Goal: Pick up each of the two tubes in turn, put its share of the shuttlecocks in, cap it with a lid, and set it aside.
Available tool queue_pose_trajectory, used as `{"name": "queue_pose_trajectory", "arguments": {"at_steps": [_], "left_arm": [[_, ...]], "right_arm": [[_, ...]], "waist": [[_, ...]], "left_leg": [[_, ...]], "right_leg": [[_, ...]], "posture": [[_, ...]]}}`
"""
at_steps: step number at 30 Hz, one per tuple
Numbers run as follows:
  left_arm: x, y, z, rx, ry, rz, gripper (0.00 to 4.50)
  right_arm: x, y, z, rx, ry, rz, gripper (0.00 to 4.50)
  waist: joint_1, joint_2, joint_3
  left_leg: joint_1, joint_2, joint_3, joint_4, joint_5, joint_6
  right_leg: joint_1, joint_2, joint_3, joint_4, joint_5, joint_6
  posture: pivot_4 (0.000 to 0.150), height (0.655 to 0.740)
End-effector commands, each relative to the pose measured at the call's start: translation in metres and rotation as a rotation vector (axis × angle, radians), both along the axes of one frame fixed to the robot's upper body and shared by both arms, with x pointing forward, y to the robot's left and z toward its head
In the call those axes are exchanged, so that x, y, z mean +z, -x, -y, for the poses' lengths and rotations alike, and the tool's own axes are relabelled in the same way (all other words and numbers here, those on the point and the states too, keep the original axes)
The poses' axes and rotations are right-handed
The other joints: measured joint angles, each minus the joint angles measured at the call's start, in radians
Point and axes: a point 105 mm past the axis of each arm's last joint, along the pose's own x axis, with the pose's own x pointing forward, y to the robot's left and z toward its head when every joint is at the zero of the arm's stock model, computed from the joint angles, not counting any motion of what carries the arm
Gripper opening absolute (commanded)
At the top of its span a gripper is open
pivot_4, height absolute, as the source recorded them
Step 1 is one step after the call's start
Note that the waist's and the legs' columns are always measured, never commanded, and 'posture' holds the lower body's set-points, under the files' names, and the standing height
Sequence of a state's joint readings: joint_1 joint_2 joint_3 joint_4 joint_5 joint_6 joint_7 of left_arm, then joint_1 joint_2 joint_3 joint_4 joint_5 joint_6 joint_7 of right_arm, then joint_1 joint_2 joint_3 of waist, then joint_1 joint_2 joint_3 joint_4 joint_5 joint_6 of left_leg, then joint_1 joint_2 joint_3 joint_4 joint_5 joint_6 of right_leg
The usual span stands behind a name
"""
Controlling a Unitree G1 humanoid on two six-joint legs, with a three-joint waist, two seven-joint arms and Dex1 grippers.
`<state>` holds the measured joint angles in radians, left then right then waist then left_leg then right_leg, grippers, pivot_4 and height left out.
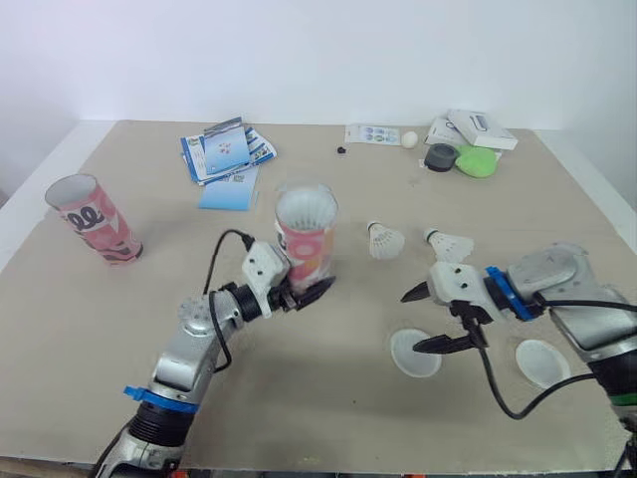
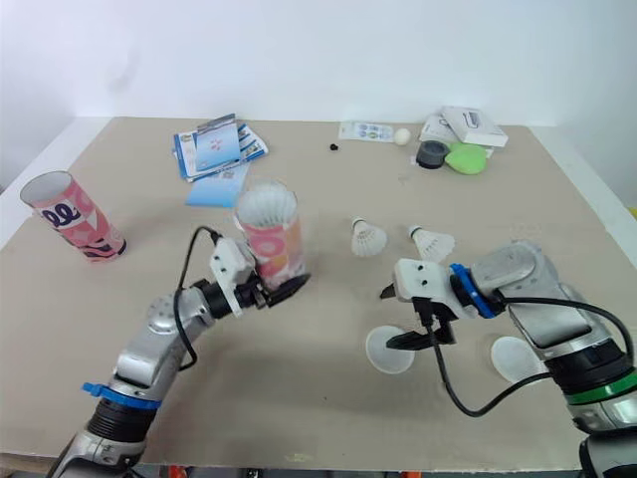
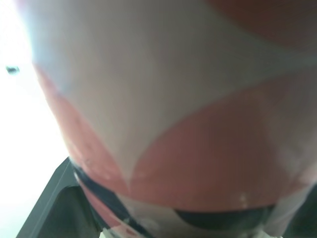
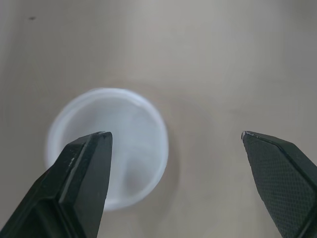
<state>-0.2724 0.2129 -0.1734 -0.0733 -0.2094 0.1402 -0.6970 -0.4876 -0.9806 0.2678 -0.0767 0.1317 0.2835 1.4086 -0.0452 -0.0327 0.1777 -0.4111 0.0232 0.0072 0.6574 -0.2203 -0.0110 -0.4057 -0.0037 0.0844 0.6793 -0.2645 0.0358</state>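
Nearest me, two white lids are lying flat on the table (image 1: pixel 328 398). The near lid (image 1: pixel 415 352) is sitting under my right gripper (image 1: pixel 410 321), whose jaws are gaping wide, off-centre. The other lid (image 1: pixel 542 361) is lying further right. My left gripper (image 1: pixel 304 291) is clamping the pink tube (image 1: pixel 306 244) low down. My fingertips are likely to close on the thin lid. Two loose shuttlecocks (image 1: pixel 384 240) are lying beyond it. The second tube (image 1: pixel 95 219) is waiting far left, with nothing blocking.

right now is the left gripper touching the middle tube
Touching: the left eye view shows the left gripper clamped on the base of the middle tube.
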Motion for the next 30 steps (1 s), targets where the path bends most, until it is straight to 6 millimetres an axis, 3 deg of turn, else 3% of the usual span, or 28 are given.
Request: {"name": "queue_pose_trajectory", "arguments": {"at_steps": [1,4,7,8,10,15,18,21,23,25,27,30], "left_arm": [[-0.003,0.001,0.001,0.013,0.014,0.038,3.38],[-0.018,0.004,0.0,0.01,-0.014,0.013,3.38],[-0.031,0.005,-0.005,0.03,-0.007,-0.033,3.38],[-0.036,0.006,-0.006,0.033,-0.012,-0.041,3.38],[-0.045,0.008,-0.008,0.035,-0.027,-0.065,3.38],[-0.06,0.01,-0.012,0.031,-0.063,-0.099,3.38],[-0.063,0.011,-0.011,0.022,-0.066,-0.107,3.38],[-0.064,0.011,-0.01,0.017,-0.065,-0.113,3.38],[-0.065,0.01,-0.01,0.02,-0.065,-0.114,3.38],[-0.065,0.009,-0.011,0.022,-0.066,-0.111,3.38],[-0.065,0.008,-0.011,0.025,-0.066,-0.113,3.38],[-0.066,0.007,-0.012,0.025,-0.066,-0.116,3.38]], "right_arm": [[0.003,-0.007,-0.003,0.011,0.016,0.064,4.45],[-0.003,-0.003,-0.001,0.031,0.043,0.052,4.45],[-0.004,0.001,0.003,0.039,0.055,0.033,3.81],[-0.004,0.001,0.004,0.038,0.059,0.028,3.2],[-0.004,0.002,0.007,0.04,0.069,0.019,2.48],[-0.003,0.007,0.007,0.051,0.061,-0.006,0.06],[0.005,0.008,0.001,0.039,0.009,-0.031,0.06],[0.028,0.007,-0.012,0.04,-0.091,-0.043,0.06],[0.06,0.001,-0.027,0.058,-0.193,-0.003,0.06],[0.077,-0.001,-0.036,0.066,-0.244,0.018,0.06],[0.114,-0.01,-0.055,0.105,-0.326,0.122,0.06],[0.152,-0.017,-0.076,0.14,-0.401,0.217,0.06]], "waist": [[0.001,0.0,0.0],[0.001,0.0,0.0],[0.001,0.0,0.0],[0.002,0.0,0.0],[0.001,0.0,0.0],[0.0,0.002,-0.001],[0.0,0.003,-0.002],[-0.001,0.005,-0.003],[-0.002,0.007,-0.004],[-0.002,0.008,-0.005],[-0.002,0.008,-0.005],[-0.002,0.01,-0.006]], "left_leg": [[0.0,0.0,0.0,0.0,0.0,0.0],[0.0,-0.001,0.001,0.0,0.001,0.0],[-0.001,-0.001,0.001,0.0,0.001,0.0],[0.0,-0.001,0.0,0.0,0.001,0.0],[0.0,-0.001,0.001,0.0,0.001,0.0],[0.005,0.0,0.002,0.0,0.001,0.0],[0.006,0.002,0.003,0.0,0.001,0.0],[0.006,0.002,0.003,0.0,0.001,0.0],[0.007,0.003,0.004,0.0,0.001,0.0],[0.008,0.003,0.005,0.0,0.001,0.001],[0.008,0.003,0.004,0.0,0.002,0.002],[0.008,0.004,0.005,0.0,0.002,0.002]], "right_leg": [[0.0,0.0,0.0,0.0,0.0,0.0],[0.0,-0.001,0.001,0.0,0.001,0.001],[0.0,-0.001,0.001,0.0,0.001,0.001],[0.0,-0.002,0.001,0.0,0.001,0.001],[0.001,-0.002,0.001,0.0,0.001,0.001],[0.004,-0.001,0.001,0.0,0.0,0.002],[0.005,0.001,0.001,0.0,0.0,0.002],[0.005,0.001,0.001,0.0,0.0,0.002],[0.005,0.001,0.002,0.0,0.001,0.001],[0.005,0.002,0.003,0.0,0.002,0.001],[0.006,0.003,0.002,0.0,0.002,0.001],[0.005,0.003,0.003,0.0,0.003,0.001]], "posture": [[0.15,0.74],[0.15,0.74],[0.15,0.74],[0.15,0.74],[0.15,0.74],[0.15,0.74],[0.15,0.74],[0.15,0.74],[0.15,0.74],[0.15,0.74],[0.15,0.74],[0.15,0.74]]}}
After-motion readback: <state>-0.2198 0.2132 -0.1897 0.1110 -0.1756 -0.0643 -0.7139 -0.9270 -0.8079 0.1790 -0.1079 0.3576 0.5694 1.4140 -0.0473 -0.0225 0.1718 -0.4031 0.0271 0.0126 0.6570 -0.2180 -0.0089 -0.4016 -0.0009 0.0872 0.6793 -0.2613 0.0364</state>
